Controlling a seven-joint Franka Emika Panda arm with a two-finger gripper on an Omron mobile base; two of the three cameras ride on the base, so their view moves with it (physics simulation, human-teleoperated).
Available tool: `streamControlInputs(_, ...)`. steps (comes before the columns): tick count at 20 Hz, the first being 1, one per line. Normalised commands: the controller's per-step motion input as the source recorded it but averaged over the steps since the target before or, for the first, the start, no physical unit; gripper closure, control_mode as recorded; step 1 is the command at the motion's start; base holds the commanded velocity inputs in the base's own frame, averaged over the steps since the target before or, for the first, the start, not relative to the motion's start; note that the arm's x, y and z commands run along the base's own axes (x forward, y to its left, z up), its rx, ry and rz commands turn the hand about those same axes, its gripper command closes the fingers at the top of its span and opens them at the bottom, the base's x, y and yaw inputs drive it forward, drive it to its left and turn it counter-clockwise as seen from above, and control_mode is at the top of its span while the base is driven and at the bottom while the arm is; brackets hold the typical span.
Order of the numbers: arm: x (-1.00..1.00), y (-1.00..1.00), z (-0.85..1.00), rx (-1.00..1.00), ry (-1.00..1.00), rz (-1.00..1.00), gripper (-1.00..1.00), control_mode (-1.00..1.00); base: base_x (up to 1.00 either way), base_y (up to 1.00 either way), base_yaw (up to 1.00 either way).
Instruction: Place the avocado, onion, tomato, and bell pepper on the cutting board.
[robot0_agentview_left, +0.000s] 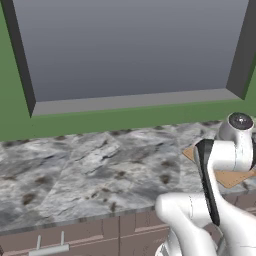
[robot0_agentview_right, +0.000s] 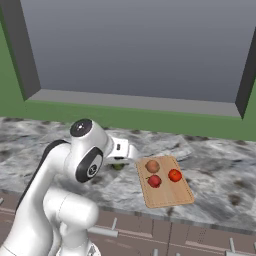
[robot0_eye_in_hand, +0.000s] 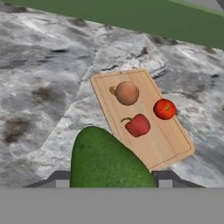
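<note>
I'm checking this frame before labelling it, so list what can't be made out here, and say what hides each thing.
- Gripper: in the hand view its fingertips show on either side of the avocado; in the right base view the arm hides the grip.
- Avocado: cut off by the hand view's bottom edge; a green sliver in the right base view.
- Cutting board: in the left base view the arm hides most of it, including the onion, tomato and bell pepper.

Dark green glossy avocado (robot0_eye_in_hand: 105, 159); dull orange-brown onion (robot0_eye_in_hand: 127, 92); bright orange-red tomato (robot0_eye_in_hand: 165, 109); deeper red bell pepper (robot0_eye_in_hand: 138, 125); light tan wooden cutting board (robot0_eye_in_hand: 168, 142); grey-and-white marbled tabletop (robot0_eye_in_hand: 39, 83) with brown blotches; green wall (robot0_agentview_right: 150, 120).
</note>
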Motion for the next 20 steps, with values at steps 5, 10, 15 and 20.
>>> streamControlInputs(5,-0.27,-0.67,0.16,0.0,0.0,-0.07,1.0,-1.0,0.0,0.0,0.0)
streamControlInputs(10,0.0,-0.39,0.01,0.09,0.0,0.0,1.0,-1.0,0.0,0.0,0.0)
streamControlInputs(15,-0.01,-0.54,0.0,0.09,0.0,0.01,1.0,-1.0,0.0,0.0,0.0)
streamControlInputs(20,0.01,-0.32,0.0,0.06,0.15,0.0,1.0,-1.0,0.0,0.0,0.0)
